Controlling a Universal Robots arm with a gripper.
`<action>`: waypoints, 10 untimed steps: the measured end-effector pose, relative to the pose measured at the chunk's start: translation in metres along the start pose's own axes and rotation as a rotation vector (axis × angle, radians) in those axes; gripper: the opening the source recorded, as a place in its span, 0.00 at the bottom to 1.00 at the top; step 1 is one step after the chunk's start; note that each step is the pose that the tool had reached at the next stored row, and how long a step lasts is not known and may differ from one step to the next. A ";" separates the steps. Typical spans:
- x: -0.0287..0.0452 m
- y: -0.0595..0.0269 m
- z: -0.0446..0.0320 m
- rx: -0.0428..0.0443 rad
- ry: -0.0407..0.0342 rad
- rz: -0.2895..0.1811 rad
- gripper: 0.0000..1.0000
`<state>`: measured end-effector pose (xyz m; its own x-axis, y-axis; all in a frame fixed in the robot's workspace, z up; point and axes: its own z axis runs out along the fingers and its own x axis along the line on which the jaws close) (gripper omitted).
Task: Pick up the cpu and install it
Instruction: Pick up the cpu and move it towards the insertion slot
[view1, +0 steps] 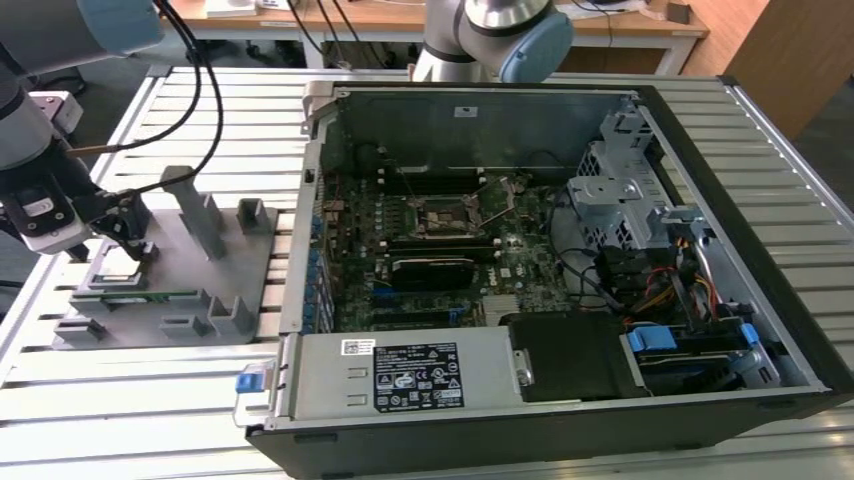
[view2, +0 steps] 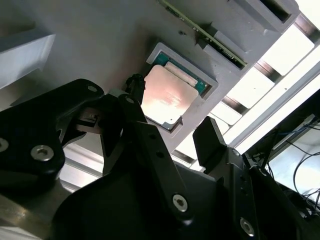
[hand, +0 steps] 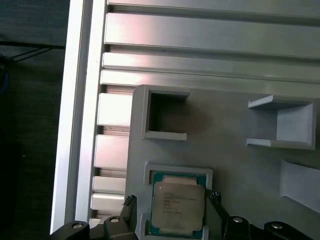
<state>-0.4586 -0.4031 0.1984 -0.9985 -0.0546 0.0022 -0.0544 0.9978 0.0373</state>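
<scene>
Jaws parted, straddling cpu (hand: 178, 205), cpu lying flat in grey holder (hand: 235, 160) pocket

We're in a robotics lab/workshop: slatted alu. bench (view1: 120, 405), opened PC case (view1: 534, 115), grey parts jig (view1: 174, 290), wooden desk (view1: 400, 20) behind.

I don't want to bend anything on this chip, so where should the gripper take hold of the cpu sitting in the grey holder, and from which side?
Probably by two opposite edges, from straight above. The cpu lies flat in a shallow pocket of the grey holder, metal top up, so only its thin sides offer a hold. The open gripper straddles it.
</scene>
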 end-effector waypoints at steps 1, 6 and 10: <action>0.0000 0.0001 0.0009 0.0011 -0.0001 0.001 0.66; 0.0000 -0.0001 0.0049 0.0070 0.0003 0.008 0.66; -0.0013 -0.0002 0.0069 0.0086 0.0002 0.019 0.66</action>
<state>-0.4574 -0.4030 0.1915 -0.9994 -0.0356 0.0031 -0.0355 0.9990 0.0287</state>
